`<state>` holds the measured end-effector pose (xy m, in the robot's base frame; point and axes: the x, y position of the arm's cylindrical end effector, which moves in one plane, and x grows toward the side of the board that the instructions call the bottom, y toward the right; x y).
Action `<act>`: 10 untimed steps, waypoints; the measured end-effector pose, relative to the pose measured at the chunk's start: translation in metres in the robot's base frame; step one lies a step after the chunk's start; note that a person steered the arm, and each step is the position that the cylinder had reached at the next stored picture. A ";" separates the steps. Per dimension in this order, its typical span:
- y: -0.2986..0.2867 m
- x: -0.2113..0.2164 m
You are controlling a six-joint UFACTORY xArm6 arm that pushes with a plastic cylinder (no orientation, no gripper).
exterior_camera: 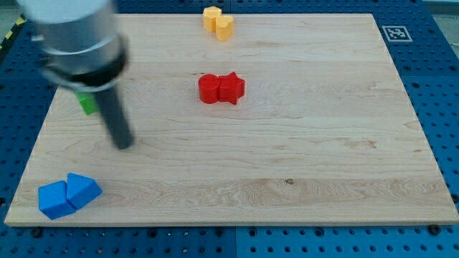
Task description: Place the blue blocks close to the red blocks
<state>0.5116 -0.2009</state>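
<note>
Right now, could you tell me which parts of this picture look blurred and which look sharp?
In the camera view, the arm body at the view's upper left is smeared; my tip is soft-edged; the red blocks, blue blocks and yellow blocks look sharp.

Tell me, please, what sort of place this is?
Probably a robotics lab bench. A wooden board lies on a blue perforated table, a printed marker sits at its corner, and my tip stands among small coloured blocks, right of a green one.
</note>
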 end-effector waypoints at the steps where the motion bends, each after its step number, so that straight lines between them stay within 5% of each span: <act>1: -0.086 0.011; 3: -0.100 0.097; 4: -0.078 0.105; 10: 0.079 0.065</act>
<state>0.5767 -0.1222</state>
